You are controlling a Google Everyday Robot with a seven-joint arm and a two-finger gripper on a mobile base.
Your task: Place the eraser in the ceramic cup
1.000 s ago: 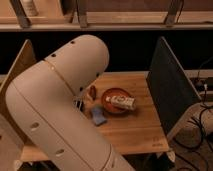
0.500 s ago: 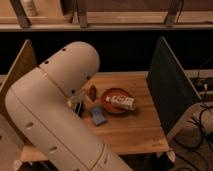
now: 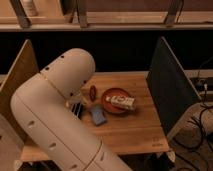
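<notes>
You see only a dark sliver of the gripper [image 3: 77, 108]. It sits behind the big white arm [image 3: 55, 115], just left of the blue-grey eraser [image 3: 98, 115], with its jaws apart and the rest hidden. The arm runs off the bottom edge and covers the left part of the table [image 3: 135, 130] and the foot of the wooden side panel [image 3: 22, 70]. The print on the white packet [image 3: 121, 101] in the red-orange bowl [image 3: 106, 106] is too blurred to read. You cannot tell what the 1 small red thing [image 3: 93, 91] beside the arm is. The bottle [image 3: 30, 6] is cut off at the top edge, and the cables [image 3: 202, 125] at the right.
</notes>
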